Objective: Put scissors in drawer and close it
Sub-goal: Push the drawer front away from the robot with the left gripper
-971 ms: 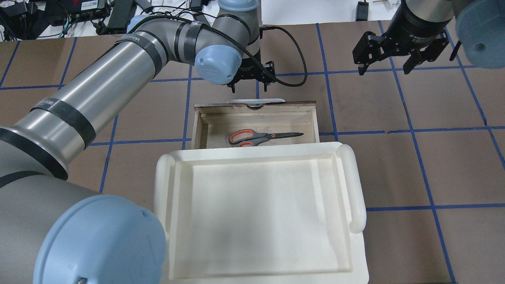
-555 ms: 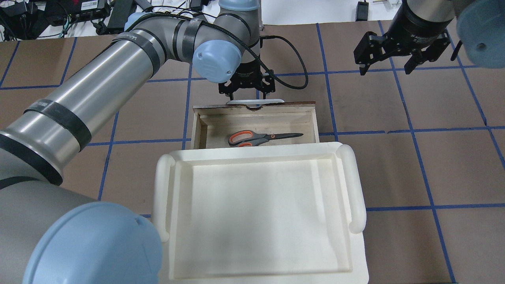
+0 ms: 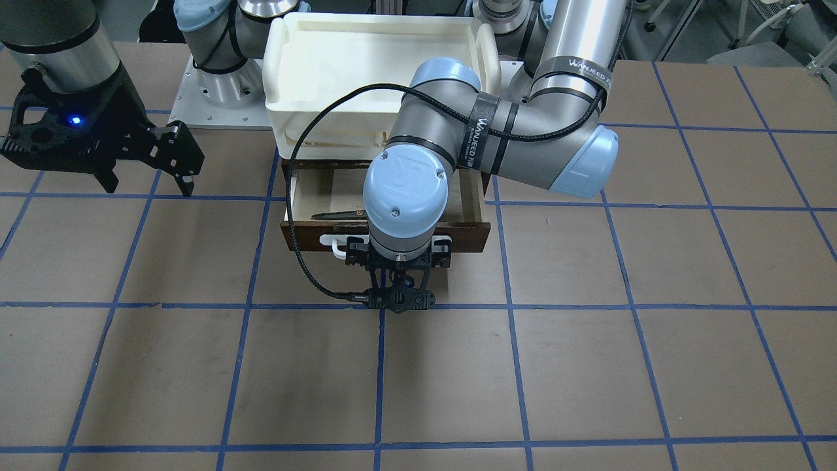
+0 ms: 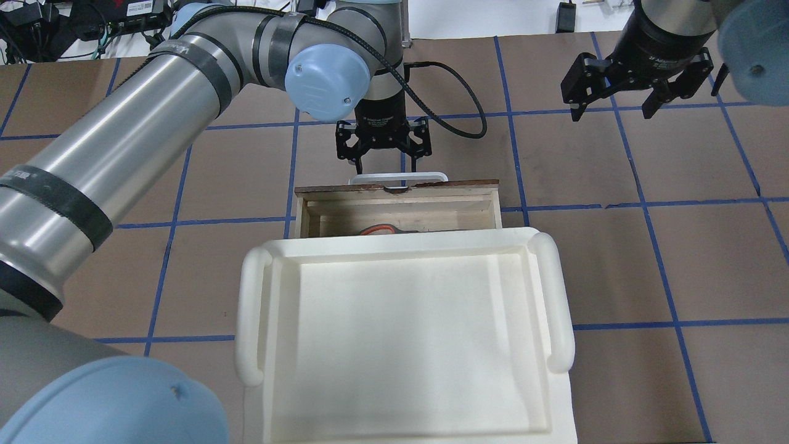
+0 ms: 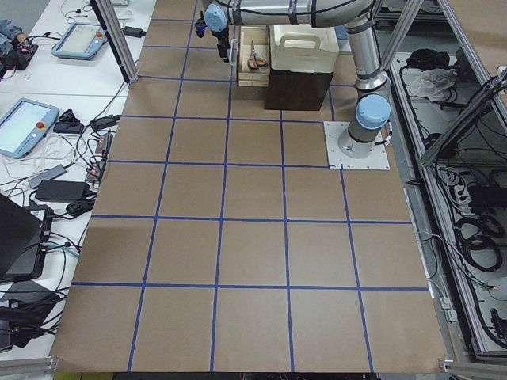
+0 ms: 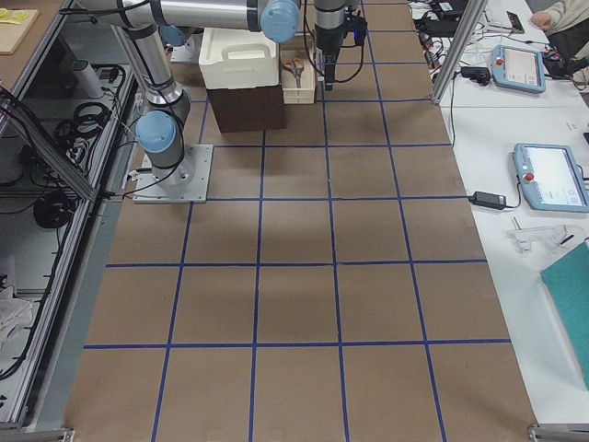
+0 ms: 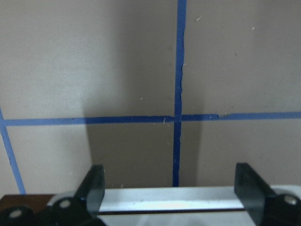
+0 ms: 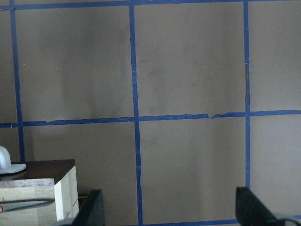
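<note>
Scissors lie inside the part-open drawer, mostly hidden under the glossy white plastic tray. Left jaws, spread wide and gripping nothing, sit against the smooth rounded white bar handle; right jaws hang open and empty, far right over the desk. Off-centre pushing could skew the plywood box and jam it; the jaws might slip off the slick bar

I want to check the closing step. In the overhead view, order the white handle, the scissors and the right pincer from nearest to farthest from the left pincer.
1. White handle: just at the left pincer, on the drawer front.
2. Scissors: inside the drawer, toward the robot.
3. Right pincer: far off on the right side.
</note>
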`<state>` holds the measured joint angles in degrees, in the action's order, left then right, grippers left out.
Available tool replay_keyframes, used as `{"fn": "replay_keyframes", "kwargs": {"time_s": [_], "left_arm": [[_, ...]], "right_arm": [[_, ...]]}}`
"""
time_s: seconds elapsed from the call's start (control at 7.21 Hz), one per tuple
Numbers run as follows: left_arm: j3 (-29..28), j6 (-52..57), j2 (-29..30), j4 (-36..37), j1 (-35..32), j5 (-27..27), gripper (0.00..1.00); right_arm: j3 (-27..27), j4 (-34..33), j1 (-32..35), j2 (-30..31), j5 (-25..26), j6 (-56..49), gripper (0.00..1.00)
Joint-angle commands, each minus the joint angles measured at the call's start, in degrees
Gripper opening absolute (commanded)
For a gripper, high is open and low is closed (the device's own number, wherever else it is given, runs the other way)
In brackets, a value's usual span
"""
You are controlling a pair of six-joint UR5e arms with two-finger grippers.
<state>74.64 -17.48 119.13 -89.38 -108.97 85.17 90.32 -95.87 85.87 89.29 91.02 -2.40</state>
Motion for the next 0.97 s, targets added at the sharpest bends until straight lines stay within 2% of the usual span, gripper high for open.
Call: {"fn": "replay_keyframes", "kwargs": {"time_s": [0.0,0.42,0.83], "left_arm": [[1.0,2.7,-1.4,-5.3,0.5,-1.3,1.00],[2.3,3.7,-1.6,-6.9,1.0,-1.6,1.00],[2.7,3.7,-3.4,-12.7,0.3,-4.2,1.00]], "right_arm": [[0.7,0.0,0.0,0.1,0.0,0.3,1.00],[0.8,-0.1,0.0,0.1,0.0,0.0,1.00],[0.8,-0.3,0.0,0.0,0.1,-0.2,1.00]]}}
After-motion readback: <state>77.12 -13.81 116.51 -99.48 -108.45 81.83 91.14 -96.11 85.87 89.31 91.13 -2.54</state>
